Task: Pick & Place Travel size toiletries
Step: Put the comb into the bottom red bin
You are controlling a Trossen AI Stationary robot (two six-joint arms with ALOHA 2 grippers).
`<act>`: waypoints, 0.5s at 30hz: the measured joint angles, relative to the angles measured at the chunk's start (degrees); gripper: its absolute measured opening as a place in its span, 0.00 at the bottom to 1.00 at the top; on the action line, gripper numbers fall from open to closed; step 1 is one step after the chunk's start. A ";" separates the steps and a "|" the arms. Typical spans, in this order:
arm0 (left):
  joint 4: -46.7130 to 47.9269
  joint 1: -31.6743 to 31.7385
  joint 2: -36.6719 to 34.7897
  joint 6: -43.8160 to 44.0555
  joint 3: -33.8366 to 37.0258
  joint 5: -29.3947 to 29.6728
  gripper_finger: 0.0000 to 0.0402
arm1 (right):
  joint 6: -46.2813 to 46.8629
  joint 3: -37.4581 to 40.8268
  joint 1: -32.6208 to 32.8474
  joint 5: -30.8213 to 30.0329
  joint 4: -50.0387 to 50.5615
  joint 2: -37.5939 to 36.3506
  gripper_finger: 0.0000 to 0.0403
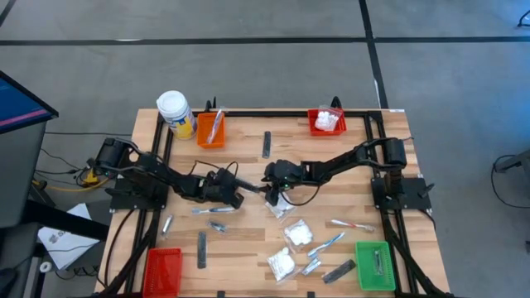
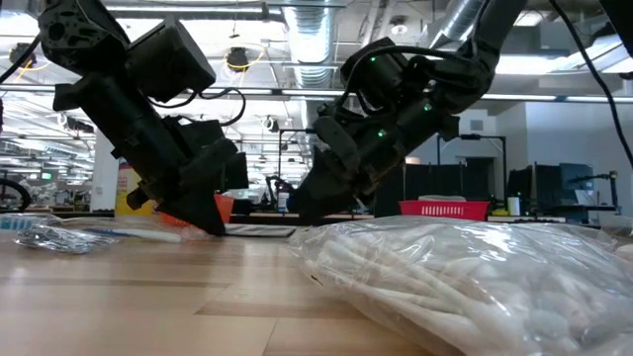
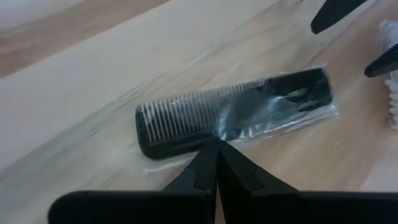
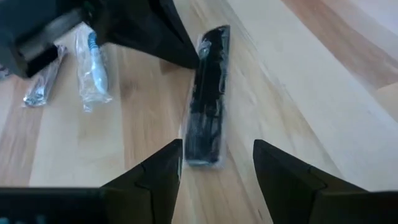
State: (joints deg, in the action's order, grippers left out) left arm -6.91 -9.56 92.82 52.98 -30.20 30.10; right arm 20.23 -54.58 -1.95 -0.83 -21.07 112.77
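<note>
Where the two arms meet near the middle of the table, a black comb [image 3: 236, 115] in a clear wrapper lies flat on the wood. The left gripper [image 3: 216, 149] is down at its edge, fingers pressed together into a point, touching the wrapper and holding nothing that I can see. The right gripper [image 4: 217, 162] hangs just off one end of the comb, its fingers partly open and empty. Near the left arm lie a wrapped toothbrush [image 4: 92, 59] and a silvery sachet [image 4: 42, 84]. White puffy packets [image 1: 298, 233] sit further toward the front, and other toiletries are scattered around them. A green bin [image 1: 374, 266] and a red bin [image 1: 162, 270] stand at the front corners, an orange bin [image 1: 209, 130] beside a yellow jar [image 1: 175, 112] at the back.
</note>
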 joint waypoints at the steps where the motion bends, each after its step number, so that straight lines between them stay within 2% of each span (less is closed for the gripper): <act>1: -0.06 0.05 0.31 0.17 -0.02 -0.32 0.00 | 0.19 -0.07 -0.01 0.02 -0.02 0.00 0.48; 15: -1.61 0.70 2.46 1.44 -0.06 -2.06 0.00 | 0.84 -0.11 -0.05 2.52 -0.05 0.00 0.51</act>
State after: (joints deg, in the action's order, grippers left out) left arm -8.52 -8.86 95.28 54.42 -30.26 28.05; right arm 21.07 -54.70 -2.00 1.69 -21.12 112.77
